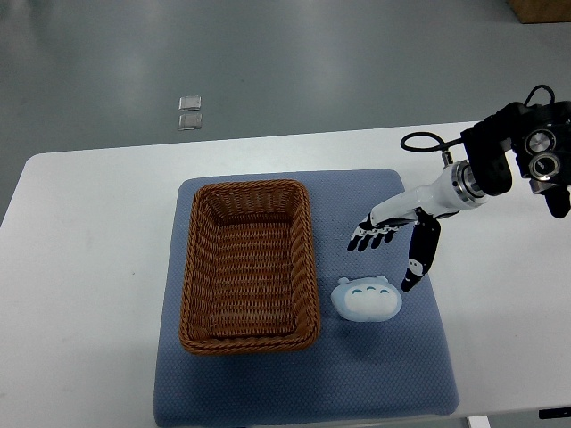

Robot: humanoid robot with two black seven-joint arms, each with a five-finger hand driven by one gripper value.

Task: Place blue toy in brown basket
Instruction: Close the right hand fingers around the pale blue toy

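1 arm is in view, the right one, reaching in from the right edge with its hand (393,245) hanging just above and to the right of the toy (367,300). Its fingers (368,235) are spread and relaxed, 4 of them fanned toward the basket (250,266) and the thumb (420,261) pointing down beside the toy's right end; nothing is pinched, and whether the thumb tip touches the toy I cannot tell. The toy lies on the pad (303,392), just right of the basket's lower right corner and apart from its rim. It looks like a rounded, pale blue plush or squishy figure, so probably light, soft and compressible, with a smooth domed top that could slide out of a shallow grip. A grasp across its short width, thumb on 1 side and fingers on the other, low around the body, seems safest. The basket holds nothing, so the placing is not yet done. The left arm is not visible.
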